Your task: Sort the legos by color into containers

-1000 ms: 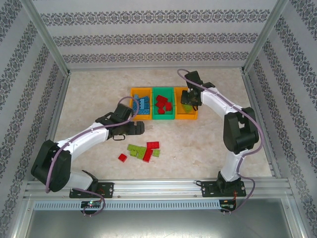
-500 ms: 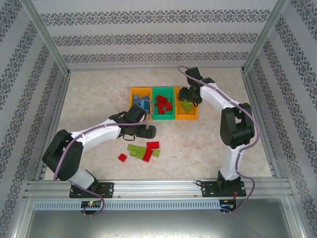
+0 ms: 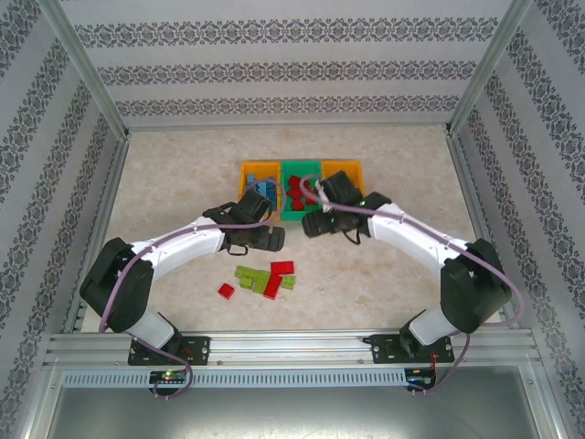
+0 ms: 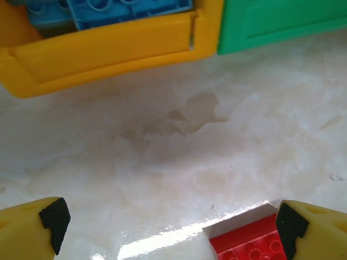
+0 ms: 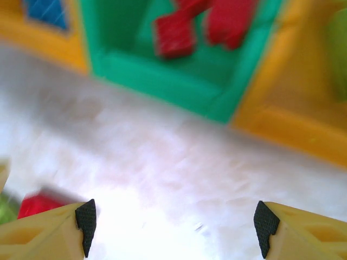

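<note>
Three containers stand in a row: a left orange bin [image 3: 249, 174] holding blue legos [image 4: 124, 11], a green bin [image 3: 302, 166] holding red legos [image 5: 176, 32], and a right orange bin [image 3: 353, 168] partly under my right arm. Loose green legos [image 3: 249, 274] and red legos [image 3: 281, 267] lie in a cluster on the table in front. My left gripper [image 3: 274, 240] hovers open just above the cluster, a red lego [image 4: 246, 244] by its right finger. My right gripper [image 3: 308, 226] hangs open and empty in front of the green bin [image 5: 162, 76].
A single red lego [image 3: 226, 290] lies left of the cluster. Metal frame rails run along the table's sides and near edge [image 3: 292, 343]. The two grippers sit close together in front of the bins.
My right gripper opened over the right orange bin, left a green lego there, then swung back and left to the front of the green bin. My left gripper shifted right toward the cluster.
</note>
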